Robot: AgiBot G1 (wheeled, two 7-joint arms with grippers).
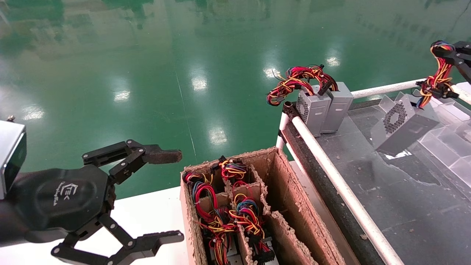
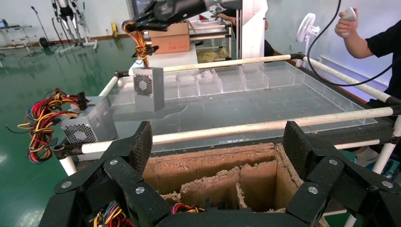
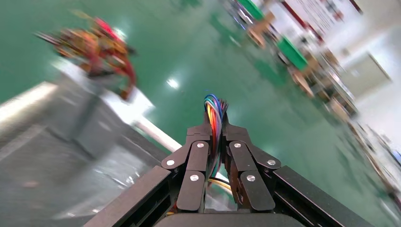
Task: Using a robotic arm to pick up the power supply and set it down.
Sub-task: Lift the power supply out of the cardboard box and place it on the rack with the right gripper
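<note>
The power supply (image 1: 401, 127) is a grey metal box with a honeycomb vent, hanging tilted by its orange, yellow and red wires (image 1: 436, 79) over the dark table top (image 1: 404, 206). I cannot tell whether its lower corner touches the surface. My right gripper (image 1: 439, 51), at the far right, is shut on the top of that wire bundle; in the right wrist view the coloured wires (image 3: 213, 111) are pinched between the closed fingers of the right gripper (image 3: 216, 126). The left wrist view shows the same power supply (image 2: 149, 87) farther off. My left gripper (image 1: 180, 195) (image 2: 217, 142) stays open and empty beside the cardboard box.
Two other grey boxes (image 1: 325, 108) with a red-black wire tangle (image 1: 298, 81) stand at the table's far-left corner. A divided cardboard box (image 1: 287, 195) holds more wired units. A white pipe rail (image 1: 331, 165) edges the table, and clear plastic dividers (image 1: 449, 147) lie right. A person (image 2: 378, 42) stands beyond.
</note>
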